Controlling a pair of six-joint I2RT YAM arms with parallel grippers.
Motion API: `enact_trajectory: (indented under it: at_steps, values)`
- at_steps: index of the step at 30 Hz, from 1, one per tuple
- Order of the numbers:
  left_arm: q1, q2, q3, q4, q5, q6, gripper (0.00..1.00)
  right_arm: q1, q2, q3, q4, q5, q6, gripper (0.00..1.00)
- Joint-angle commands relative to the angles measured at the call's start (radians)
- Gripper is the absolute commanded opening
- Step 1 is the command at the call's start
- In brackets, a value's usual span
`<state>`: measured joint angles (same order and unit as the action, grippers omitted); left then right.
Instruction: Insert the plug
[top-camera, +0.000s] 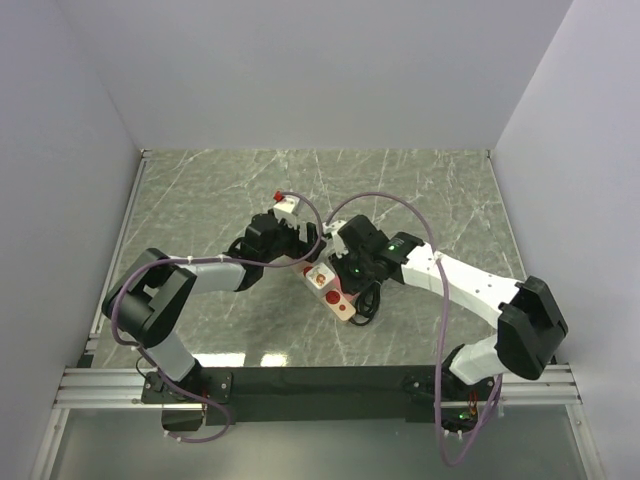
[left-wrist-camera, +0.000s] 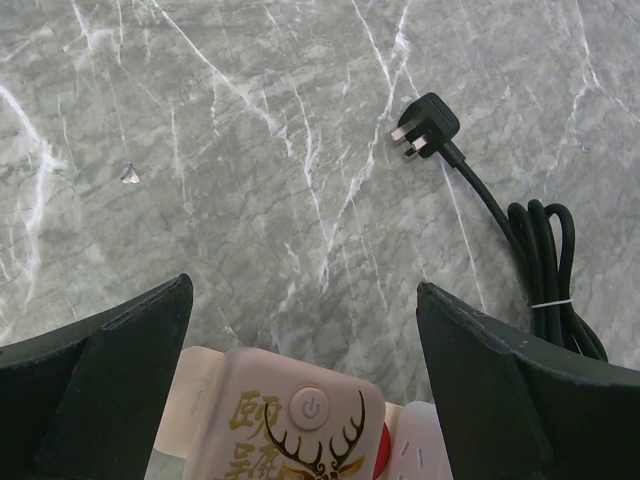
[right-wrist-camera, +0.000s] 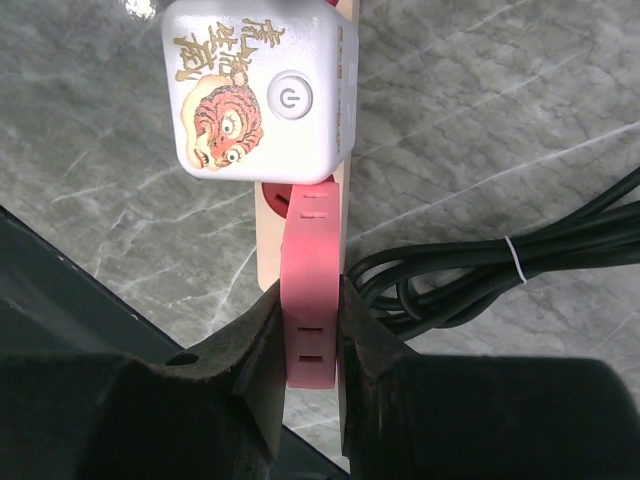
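A veined grey-green, marble-look desk. The right claw is clamped tight on a slim pink plastic block beside a glossy white cube. The left claw gapes wide, holding nothing. The black three-pin plug lies flat beyond it, well apart, its cord coiled.

Bare tabletop lies open ahead of the left gripper. A coiled black cord and its plug crowd one side. A cube adapter fills the gap between the jaws.
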<state>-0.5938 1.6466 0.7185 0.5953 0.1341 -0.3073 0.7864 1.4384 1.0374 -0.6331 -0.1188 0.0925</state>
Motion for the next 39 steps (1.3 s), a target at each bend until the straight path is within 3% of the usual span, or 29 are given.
enact_trajectory:
  at_steps: [1, 12, 39]
  values:
    - [-0.011, -0.001, 0.032, 0.037, 0.021, 0.017, 1.00, -0.010, -0.064, 0.000, 0.084, 0.018, 0.013, 0.00]
    - [-0.017, -0.002, 0.027, 0.032, 0.025, 0.014, 0.99, -0.010, -0.050, -0.066, 0.170, -0.105, 0.056, 0.00]
    - [-0.020, 0.035, 0.030, 0.047, 0.074, 0.019, 0.99, -0.010, -0.035, -0.146, 0.319, 0.018, 0.027, 0.00]
